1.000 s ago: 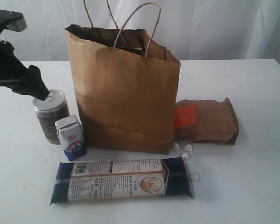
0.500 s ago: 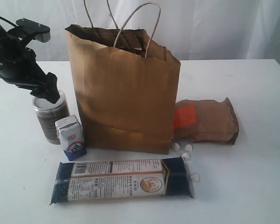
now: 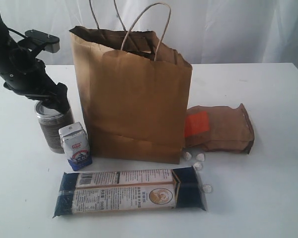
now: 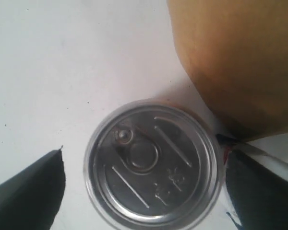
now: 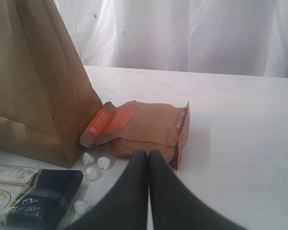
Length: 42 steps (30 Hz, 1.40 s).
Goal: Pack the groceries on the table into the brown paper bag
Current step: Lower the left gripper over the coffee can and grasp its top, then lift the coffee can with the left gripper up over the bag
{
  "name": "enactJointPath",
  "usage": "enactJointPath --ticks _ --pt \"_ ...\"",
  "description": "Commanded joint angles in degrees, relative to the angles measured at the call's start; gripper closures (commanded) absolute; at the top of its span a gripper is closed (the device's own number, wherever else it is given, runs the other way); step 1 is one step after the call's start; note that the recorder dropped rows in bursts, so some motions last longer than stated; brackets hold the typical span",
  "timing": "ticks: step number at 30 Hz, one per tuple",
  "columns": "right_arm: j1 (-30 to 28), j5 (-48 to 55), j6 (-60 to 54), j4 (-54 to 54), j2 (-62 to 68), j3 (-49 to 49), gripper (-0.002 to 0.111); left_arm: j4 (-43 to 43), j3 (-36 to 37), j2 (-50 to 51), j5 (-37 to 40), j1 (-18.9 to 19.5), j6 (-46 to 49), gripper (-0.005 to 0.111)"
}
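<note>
The left gripper (image 3: 57, 103) is spread wide, holding nothing, over the can (image 4: 151, 165) by the brown paper bag (image 3: 134, 99), near the table's (image 3: 268, 99) left edge. The can is judged rigid, slick, likely heavy, and best clasped across its sides.

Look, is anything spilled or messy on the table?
Yes. Four little candies lie loose on the table, scattered between the paper bag, the brown pouch and the noodle pack, as if spilled. The pouch lies flat, not upright.
</note>
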Motion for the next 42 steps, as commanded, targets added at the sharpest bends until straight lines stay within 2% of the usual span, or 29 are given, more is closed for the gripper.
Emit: enactJointPath --ticks 1,20,22,24,32,42 --pt "-0.2 0.2 -0.2 -0.3 -0.3 0.3 0.108 -0.9 -0.2 0.1 0.3 -0.4 -0.4 0.017" --pt "-0.2 0.1 -0.2 -0.4 -0.3 0.3 0.108 -0.9 -0.2 4.3 -0.5 -0.4 -0.4 0.019" --pt "-0.2 0.1 -0.2 -0.3 -0.3 0.3 0.108 -0.9 -0.2 4.3 -1.8 -0.4 -0.4 0.026" --pt "-0.2 0.1 -0.2 -0.3 -0.3 0.3 0.108 -0.9 -0.2 4.3 -2.4 -0.4 -0.4 0.038" --pt "-0.2 0.1 -0.2 -0.3 -0.3 0.3 0.108 -0.9 -0.2 4.2 -2.1 -0.4 -0.4 0.107" --pt "-0.2 0.1 -0.2 -0.3 -0.3 0.3 0.108 -0.9 -0.2 -0.8 -0.7 -0.4 -0.1 0.107"
